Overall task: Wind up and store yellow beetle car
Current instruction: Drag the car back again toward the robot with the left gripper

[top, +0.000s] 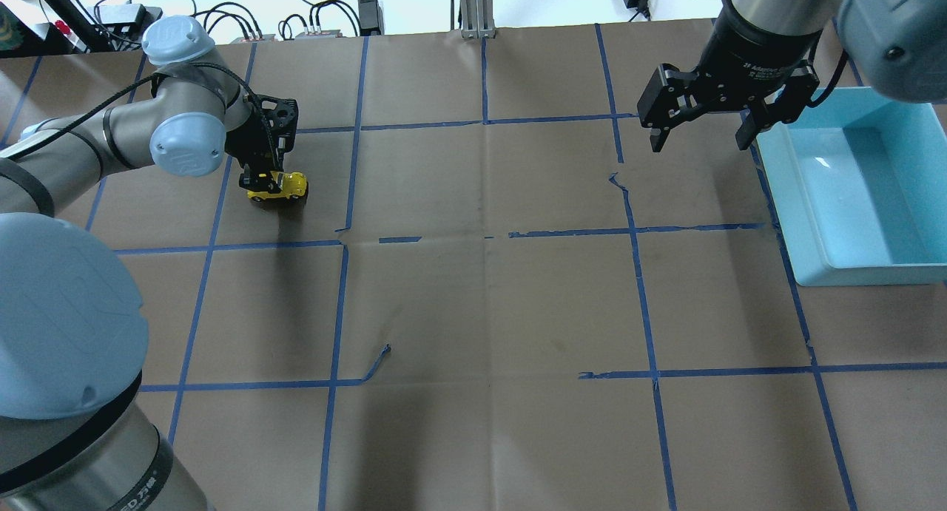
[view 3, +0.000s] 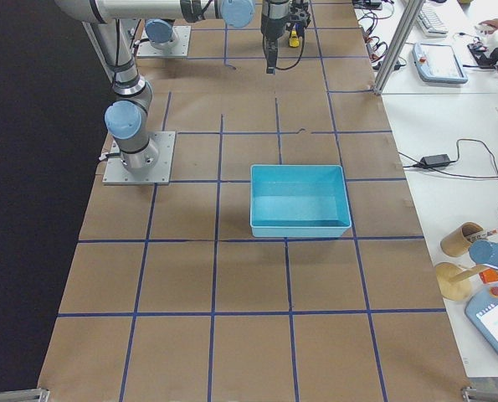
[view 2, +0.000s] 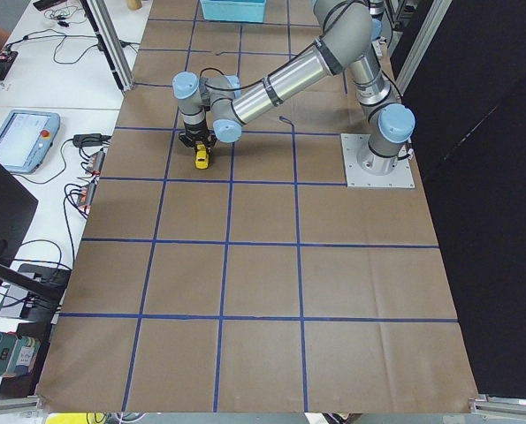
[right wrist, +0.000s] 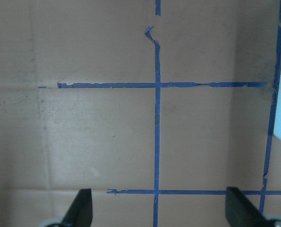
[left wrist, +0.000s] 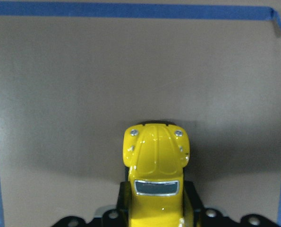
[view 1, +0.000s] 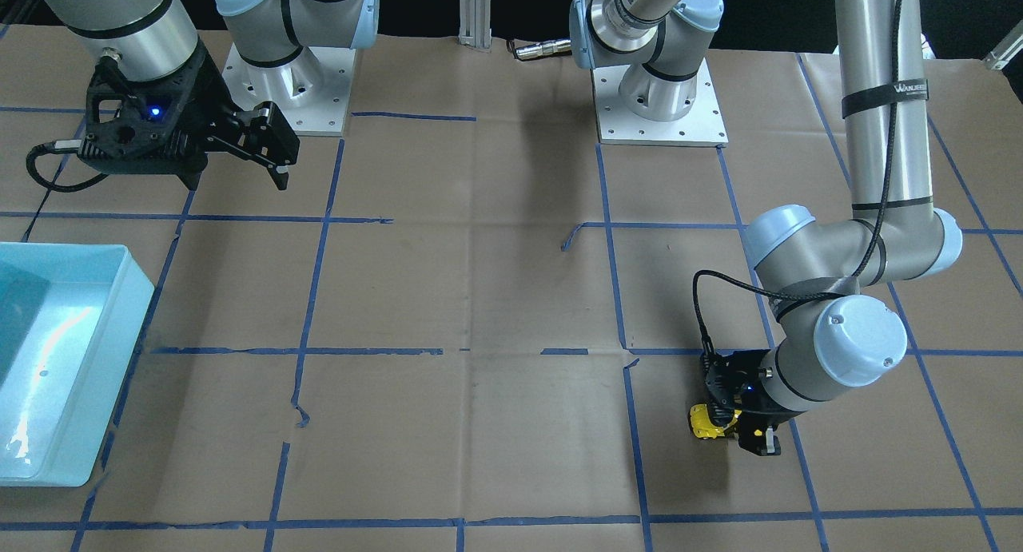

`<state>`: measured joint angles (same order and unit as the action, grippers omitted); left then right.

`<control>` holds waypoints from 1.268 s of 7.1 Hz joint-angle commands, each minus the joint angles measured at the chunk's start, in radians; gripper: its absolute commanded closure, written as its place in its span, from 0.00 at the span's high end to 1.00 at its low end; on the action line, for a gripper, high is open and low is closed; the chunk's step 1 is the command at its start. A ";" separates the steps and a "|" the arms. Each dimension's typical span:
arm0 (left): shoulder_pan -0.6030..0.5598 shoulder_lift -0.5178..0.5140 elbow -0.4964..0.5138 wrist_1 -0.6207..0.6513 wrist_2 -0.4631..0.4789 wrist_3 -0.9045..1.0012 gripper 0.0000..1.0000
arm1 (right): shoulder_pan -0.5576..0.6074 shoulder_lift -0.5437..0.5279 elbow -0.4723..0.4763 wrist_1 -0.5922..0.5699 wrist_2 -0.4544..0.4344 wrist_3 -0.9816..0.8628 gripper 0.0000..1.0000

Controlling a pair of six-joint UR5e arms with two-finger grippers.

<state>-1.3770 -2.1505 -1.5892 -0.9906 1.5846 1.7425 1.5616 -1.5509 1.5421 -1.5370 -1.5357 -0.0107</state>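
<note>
And there it was, the left gripper [top: 260,178] clamped on the rear half of the yellow beetle car [top: 279,186], nose poking out forward in the wrist view, down low on the left side of the brown-papered table [top: 473,304]. Whether the wheels were actually pressing the paper, I couldn't tell. The danger looked plain enough: that body was glossy and rounded, held only at the back, so a backward drag to wind it could have squirted it out of the fingers, or lifted the wheels so they never turned. Once wound, any loose release might have sent it shooting off across the table, and the blue bin [top: 851,271] sat well apart on the far right side. As for pose, the left arm was reaching out with its forearm sloping down and the wrist bent so the gripper pointed straight down at the car. The right gripper [top: 699,141] hung above the table just beside the bin, fingers spread wide, holding nothing.
</note>
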 commanded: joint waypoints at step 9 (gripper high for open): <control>0.049 0.000 0.000 -0.002 0.002 0.054 0.00 | 0.000 -0.001 0.001 0.003 0.000 0.000 1.00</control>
<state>-1.3322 -2.1506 -1.5892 -0.9924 1.5866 1.7958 1.5616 -1.5524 1.5419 -1.5357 -1.5355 -0.0107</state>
